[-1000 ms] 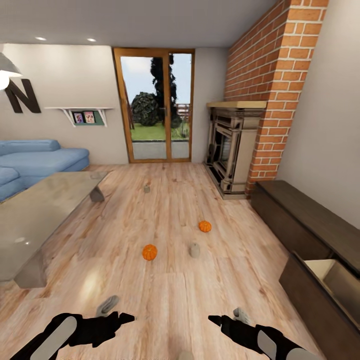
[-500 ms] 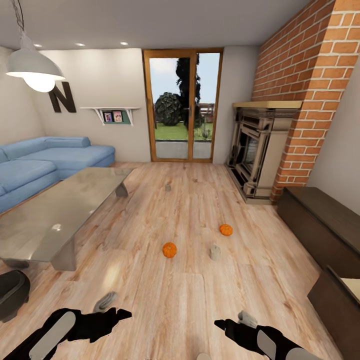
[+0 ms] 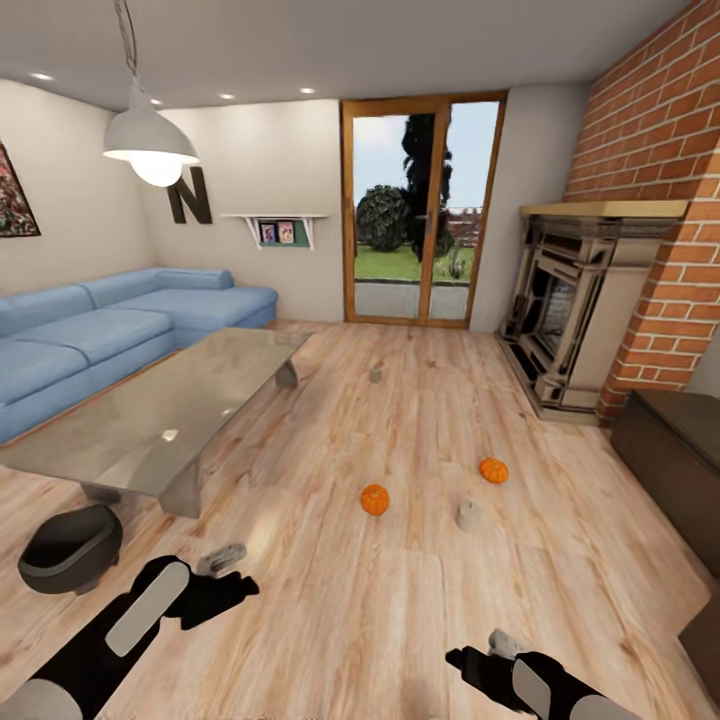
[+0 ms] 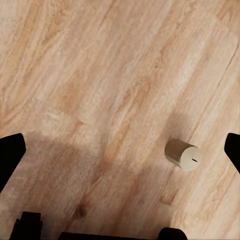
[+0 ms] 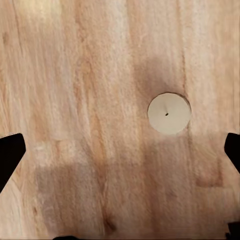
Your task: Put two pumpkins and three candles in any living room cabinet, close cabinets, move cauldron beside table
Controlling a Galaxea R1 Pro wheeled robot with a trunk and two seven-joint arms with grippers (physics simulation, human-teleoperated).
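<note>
You are looking down a living room with a light plank floor (image 3: 330, 620). Two orange pumpkins sit upright on it in the middle distance: the nearer pumpkin (image 3: 375, 499) toward the centre, the farther pumpkin (image 3: 493, 470) off to its right, well apart from each other.

Candles are spread about. An upright candle (image 3: 468, 515) stands between and a little nearer than the pumpkins. A distant candle (image 3: 376, 375) stands far down the room, near the desk's far corner. In the left wrist view a candle (image 4: 182, 154) stands upright, seen at a slant, wick end facing the camera. In the right wrist view a standing candle (image 5: 169, 113) is seen end-on, wick up.

Both claws are spread wide, gripping nothing; your right claw (image 3: 462, 660) hovers low over the floor.

One dark cauldron (image 3: 70, 547) sits on the floor at your left, mouth up, just beside the near corner of the glossy grey desk (image 3: 160, 420), whose long axis runs away from you. Behind it is a blue sofa (image 3: 110, 330). On the right, the dark cabinet (image 3: 675, 455) lines the wall, nearer than a fireplace (image 3: 570, 310).
</note>
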